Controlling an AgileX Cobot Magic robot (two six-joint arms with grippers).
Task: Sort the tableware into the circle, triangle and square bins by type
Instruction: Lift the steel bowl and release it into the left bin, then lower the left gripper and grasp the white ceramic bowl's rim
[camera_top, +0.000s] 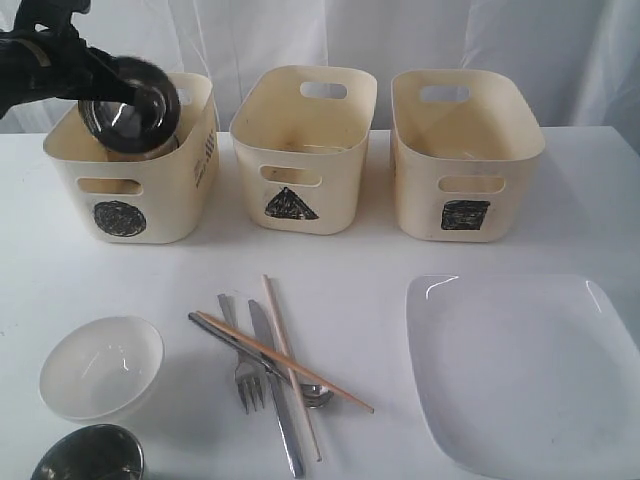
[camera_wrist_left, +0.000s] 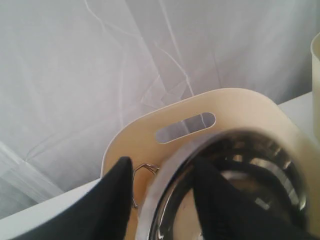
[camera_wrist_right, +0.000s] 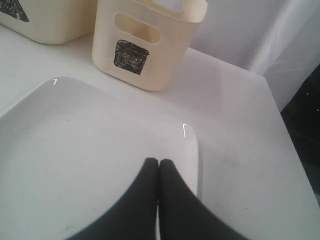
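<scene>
exterior: left tool (camera_top: 128, 88) was releasing a tilted steel bowl (camera_top: 125, 122), the circle bin (camera_top: 150, 190) just beneath the tool | left wrist: fingers (camera_wrist_left: 117, 200) were opening around its rim, one inside, one outside | right wrist: right tool (camera_wrist_right: 159, 164) was fully closed and empty over the white square plate (camera_wrist_right: 75, 165), with the square bin (camera_wrist_right: 145, 75) ahead on the desk (camera_wrist_right: 235, 150)

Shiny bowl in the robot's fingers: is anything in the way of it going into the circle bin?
Nothing visible is. The left fingers are releasing the steel bowl, tilted right at the open top of the circle bin.
</scene>
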